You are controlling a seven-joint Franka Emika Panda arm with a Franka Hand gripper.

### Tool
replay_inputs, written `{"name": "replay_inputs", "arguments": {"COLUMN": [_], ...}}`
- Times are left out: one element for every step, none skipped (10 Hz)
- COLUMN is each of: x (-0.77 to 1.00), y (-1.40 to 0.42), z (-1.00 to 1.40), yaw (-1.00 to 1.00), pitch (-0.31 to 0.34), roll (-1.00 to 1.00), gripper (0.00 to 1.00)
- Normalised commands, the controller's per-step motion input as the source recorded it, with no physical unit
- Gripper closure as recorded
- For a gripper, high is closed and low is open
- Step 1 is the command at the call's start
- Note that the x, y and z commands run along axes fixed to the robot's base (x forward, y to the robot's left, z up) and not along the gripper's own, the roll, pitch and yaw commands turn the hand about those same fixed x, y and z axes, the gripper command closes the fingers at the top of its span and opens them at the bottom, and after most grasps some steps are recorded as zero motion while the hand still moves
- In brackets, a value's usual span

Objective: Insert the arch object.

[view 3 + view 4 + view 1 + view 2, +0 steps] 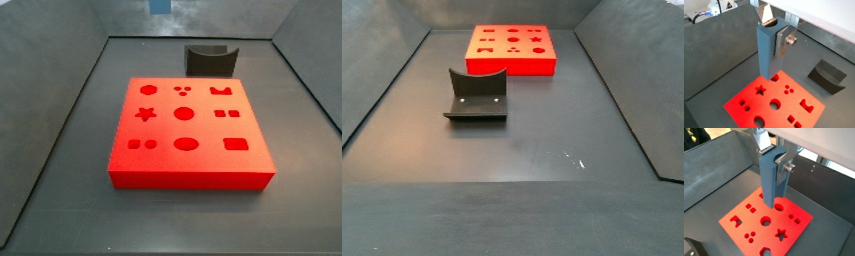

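Above the red board [771, 102], the gripper [774, 76] hangs pointing down, closed on a blue block.

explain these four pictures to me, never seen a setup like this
This is one robot arm with a two-finger gripper. Two pictures come from cameras on its wrist, and two come from cameras fixed beside the grey bin. A red board with shaped holes lies on the floor. Apart from it stands the dark fixture. The fixture is empty. The gripper hangs over the board, and a blue block is held in it.
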Motion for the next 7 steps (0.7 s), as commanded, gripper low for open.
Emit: {"name": "replay_inputs", "arguments": {"x": [0.32,0.61,0.97,0.99,1.0,1.0,1.0], "y": [0.14,0.24,0.25,0.37,0.38,0.35,0.33], "z": [-0.18,-0.23,-0.24,-0.26,-0.26,-0.23,-0.21], "yaw": [0.0,0.03,0.17,0.16,0.11,0.08,0.07], "pitch": [-0.024,-0.023,0.0,-0.016,-0.036,-0.076,-0.116], "roll": [-0.02,0.0,0.0,0.0,-0.01,-0.02,-0.01], "gripper": [1.0,1.0,1.0,1.0,1.0,1.0,1.0]}}
